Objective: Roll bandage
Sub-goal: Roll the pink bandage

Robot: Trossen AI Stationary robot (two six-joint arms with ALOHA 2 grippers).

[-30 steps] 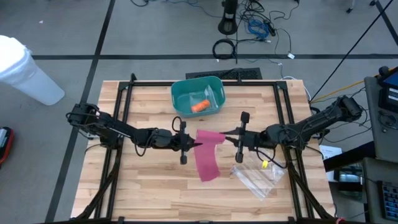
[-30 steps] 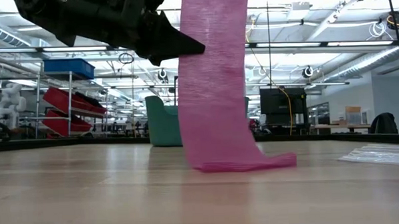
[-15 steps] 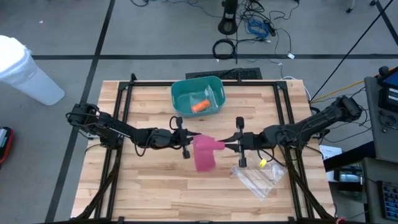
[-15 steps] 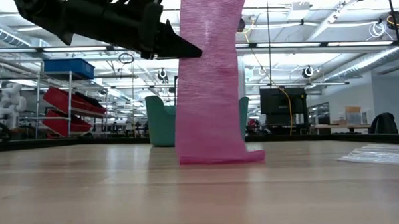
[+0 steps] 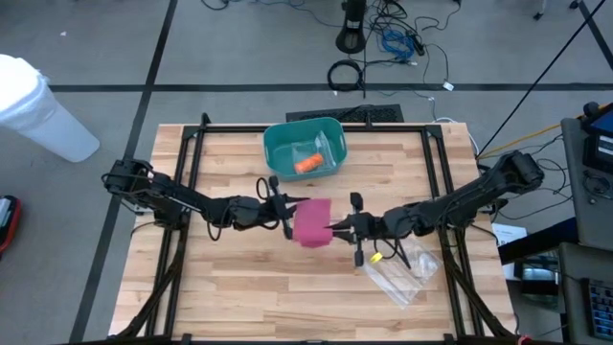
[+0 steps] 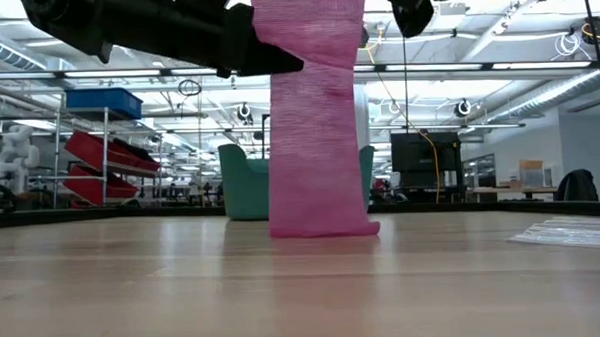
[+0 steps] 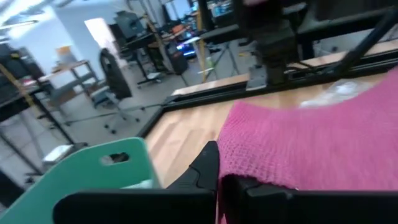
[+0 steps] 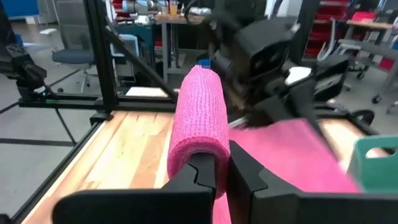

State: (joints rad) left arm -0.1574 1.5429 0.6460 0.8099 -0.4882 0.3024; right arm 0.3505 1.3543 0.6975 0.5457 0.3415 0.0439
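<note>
Low view: pink bandage (image 6: 313, 118) runs off the top edge, so the right hand's grip point on it is out of frame; both arms are cropped there too. High view: both hands' fingertips show at the bandage's edges. Orange item (image 5: 307, 164) in the teal bin (image 5: 278, 153) is too small to identify. Clear plastic wrapper (image 5: 397, 277) on the surface: contents unreadable. Left wrist view: the other arm's hand (image 7: 272, 38) is motion-blurred, and the bandage is cut off at the bottom and right edges.
</note>
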